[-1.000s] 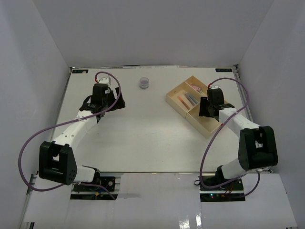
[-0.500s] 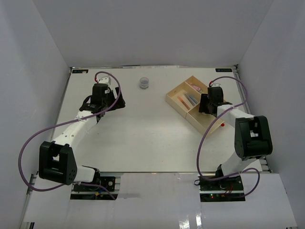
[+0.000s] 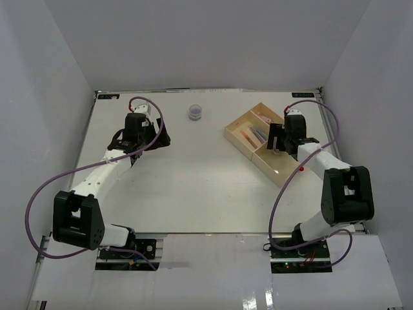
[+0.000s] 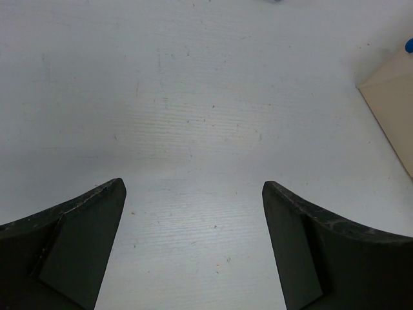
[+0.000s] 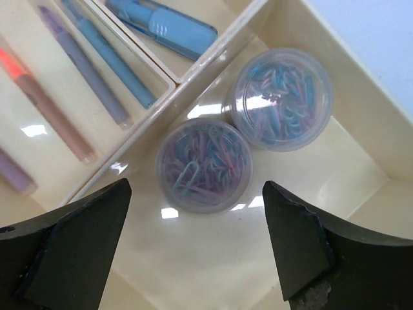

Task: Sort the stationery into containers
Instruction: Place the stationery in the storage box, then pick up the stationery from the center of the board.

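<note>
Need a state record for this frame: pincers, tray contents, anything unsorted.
left pincer: open, empty, over bare table
right pincer: open, empty, above the tray
tray near compartment: two paper-clip tubs, side by side
tray long compartment: pens lying lengthwise, purple, blue and orange-pink
tray third compartment: blue chunky piece
unsorted: lone tub on the table's far side, apart from the tray

Two tubs [image 5: 204, 165] fill tray [image 5: 353, 126] corner, open table [image 4: 193, 97] left
</note>
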Motion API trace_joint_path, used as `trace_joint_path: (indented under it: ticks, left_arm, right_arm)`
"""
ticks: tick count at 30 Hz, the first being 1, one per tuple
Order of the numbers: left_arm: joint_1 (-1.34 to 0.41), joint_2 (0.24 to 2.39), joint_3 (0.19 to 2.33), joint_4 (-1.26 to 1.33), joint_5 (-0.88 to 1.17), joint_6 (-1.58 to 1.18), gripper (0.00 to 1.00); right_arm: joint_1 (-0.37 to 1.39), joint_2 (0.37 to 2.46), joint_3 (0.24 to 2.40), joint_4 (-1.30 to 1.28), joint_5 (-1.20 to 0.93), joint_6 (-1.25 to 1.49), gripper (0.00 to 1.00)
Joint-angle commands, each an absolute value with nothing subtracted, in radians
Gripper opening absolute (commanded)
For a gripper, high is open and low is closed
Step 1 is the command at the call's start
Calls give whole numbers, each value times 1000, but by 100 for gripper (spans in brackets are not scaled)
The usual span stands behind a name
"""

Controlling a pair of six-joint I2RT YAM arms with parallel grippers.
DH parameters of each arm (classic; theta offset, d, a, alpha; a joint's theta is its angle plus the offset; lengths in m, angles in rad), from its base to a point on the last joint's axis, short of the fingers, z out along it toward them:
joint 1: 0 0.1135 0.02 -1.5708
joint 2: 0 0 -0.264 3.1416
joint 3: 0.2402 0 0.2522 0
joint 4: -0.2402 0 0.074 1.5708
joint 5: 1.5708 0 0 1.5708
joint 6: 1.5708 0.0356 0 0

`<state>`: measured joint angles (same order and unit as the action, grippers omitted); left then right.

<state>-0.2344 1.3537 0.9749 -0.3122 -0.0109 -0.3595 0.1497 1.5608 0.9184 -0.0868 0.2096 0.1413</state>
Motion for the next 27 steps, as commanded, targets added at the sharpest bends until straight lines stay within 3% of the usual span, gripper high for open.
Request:
trace_joint_path:
  ticks: [1, 6, 10, 16, 27]
  left_arm:
    - [-229, 1351, 977, -293, 28, -361, 98]
    - [-229, 1417, 1058, -287, 69, -371, 98]
    - [-251, 1518, 1158, -232, 101, -373, 98]
    - [-319, 1702, 1293, -66, 61, -282, 98]
    - [-382, 2051, 1552, 133, 14, 41, 98]
  right_arm:
    - [144, 1454, 969, -142, 189, 110, 91]
    - [144, 1315, 989, -218, 149, 100, 98]
    - [146, 1131, 934, -180, 19, 113, 90]
    - [146, 936, 810, -92, -86, 176, 90]
    - [149, 842, 715, -26, -216, 227, 90]
